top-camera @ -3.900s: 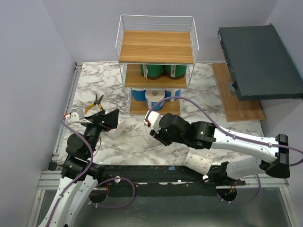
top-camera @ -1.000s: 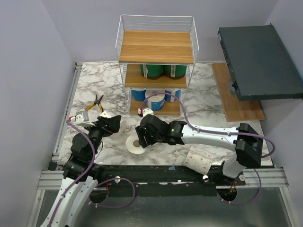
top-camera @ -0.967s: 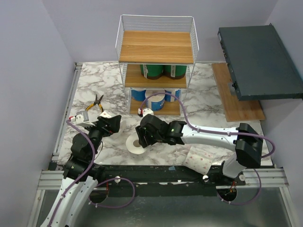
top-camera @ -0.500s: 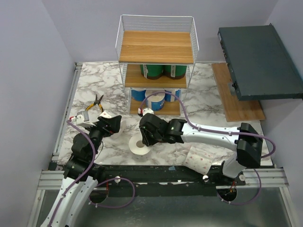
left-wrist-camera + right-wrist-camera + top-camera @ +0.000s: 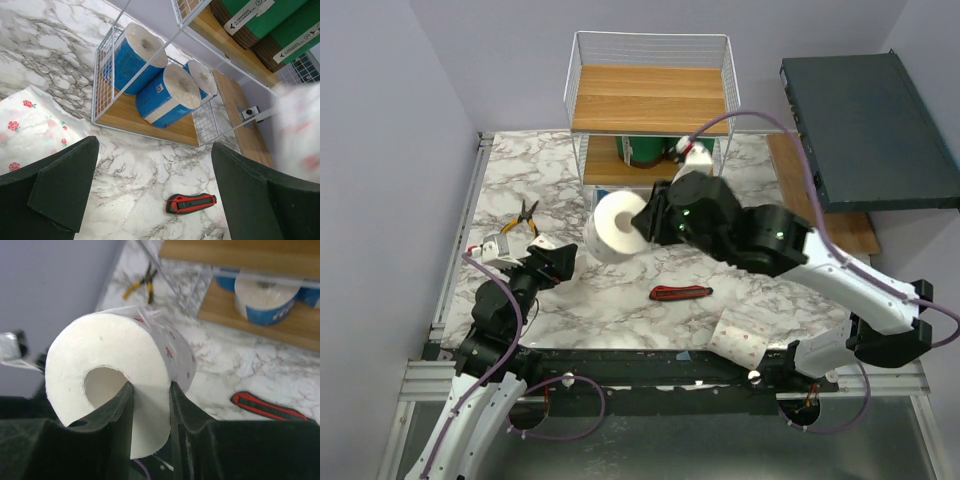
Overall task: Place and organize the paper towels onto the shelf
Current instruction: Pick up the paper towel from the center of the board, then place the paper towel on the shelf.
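Roll count: seven.
- Three blue rolls [image 5: 170,95] sit on the bottom tier of the shelf [image 5: 650,100].
- Two green rolls [image 5: 255,20] sit on the middle tier.
- Two are white and dotted:
  - the held roll [image 5: 100,350] in my right gripper [image 5: 150,395]
  - a second dotted roll [image 5: 748,338] on the table [image 5: 510,170] by my right arm's base


Also one flowered sheet just beside my left gripper, one utility knife [image 5: 681,292], one pair of pliers [image 5: 525,215] and one dark slab [image 5: 865,130].

The held roll is off the table, in front of the shelf's left front corner. It is white with small red-pink dots on the side, and its hollow core faces my wrist camera. My right jaws pinch its wall, one finger in the core and one outside. My left jaws are spread wide and hold nothing.
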Tool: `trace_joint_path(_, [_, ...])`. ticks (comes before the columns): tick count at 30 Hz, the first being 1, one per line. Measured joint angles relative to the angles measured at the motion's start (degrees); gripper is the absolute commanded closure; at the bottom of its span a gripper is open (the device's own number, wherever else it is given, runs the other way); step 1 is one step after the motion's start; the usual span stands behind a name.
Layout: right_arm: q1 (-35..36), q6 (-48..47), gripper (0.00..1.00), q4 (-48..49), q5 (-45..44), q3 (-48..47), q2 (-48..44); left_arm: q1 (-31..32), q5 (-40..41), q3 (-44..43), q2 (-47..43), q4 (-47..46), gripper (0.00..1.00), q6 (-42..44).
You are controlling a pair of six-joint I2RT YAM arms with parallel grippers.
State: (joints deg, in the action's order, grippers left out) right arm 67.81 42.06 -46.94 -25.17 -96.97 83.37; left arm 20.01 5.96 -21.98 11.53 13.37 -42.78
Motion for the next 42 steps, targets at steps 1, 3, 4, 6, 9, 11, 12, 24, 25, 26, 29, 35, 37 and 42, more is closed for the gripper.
trace_joint_path(1, [-0.02, 0.24, 0.99, -1.36, -1.68, -4.13, -0.33, 0.00, -0.07, 0.00, 0.13, -0.02, 0.01, -0.11])
trace_joint_path(3, [-0.07, 0.39, 0.99, -3.61, -4.44, -12.57, -0.20, 0.00, -0.24, 0.00, 0.48, -0.02, 0.01, -0.28])
trace_joint_path(4, [-0.07, 0.28, 0.99, -4.50, -5.57, -16.65, 0.09, 0.00, -0.42, 0.00, 0.66, -0.09, 0.01, -0.42])
trace_joint_path(6, [-0.07, -0.13, 0.99, -6.23, -7.37, -24.26, 0.96, 0.00, -0.59, 0.00, 1.01, -0.26, 0.01, -0.66])
trace_joint_path(9, [-0.07, -1.53, 0.99, -7.91, -10.51, -32.37, 2.62, 0.00, -0.70, 0.00, 1.46, -0.42, 0.01, -1.20])
trace_joint_path(11, [-0.07, -2.95, 0.99, -8.94, -13.27, -36.35, 4.15, 0.00, -0.83, 0.00, 1.62, -0.42, 0.01, -1.49])
trace_joint_path(12, [-0.07, -3.72, 0.99, -9.11, -14.78, -37.86, 4.94, 0.00, -0.87, 0.00, 1.64, -0.44, 0.02, -1.62])
trace_joint_path(24, [-0.07, -14.19, 0.99, 1.55, -28.37, -37.53, 8.66, 0.00, -2.58, -0.09, 5.20, -2.99, 0.02, -2.95])
trace_joint_path(25, [-0.07, -14.95, 0.99, 3.10, -28.79, -37.53, 8.92, 0.00, -2.75, -0.09, 5.44, -3.04, 0.01, -2.97])
trace_joint_path(26, [-0.07, -15.58, 0.99, 4.55, -29.22, -37.59, 9.27, 0.00, -2.78, -0.11, 5.55, -3.04, 0.01, -2.97])
trace_joint_path(29, [-0.07, -17.62, 0.99, 7.93, -30.14, -38.88, 11.08, 0.00, -3.04, -0.09, 5.81, -3.43, 0.02, -3.13])
trace_joint_path(35, [-1.38, -19.85, 0.99, 12.13, -30.56, -40.79, 15.52, 0.00, -3.21, -0.09, 6.01, -4.35, 0.02, -3.19])
trace_joint_path(37, [-2.60, -19.87, 0.99, 12.87, -30.18, -40.79, 16.48, 0.00, -3.26, -0.09, 6.03, -4.42, 0.02, -3.19])
trace_joint_path(42, [-6.58, -18.64, 0.99, 13.49, -27.85, -41.90, 18.40, 0.00, -3.72, -0.09, 6.43, -5.31, 0.02, -3.61])
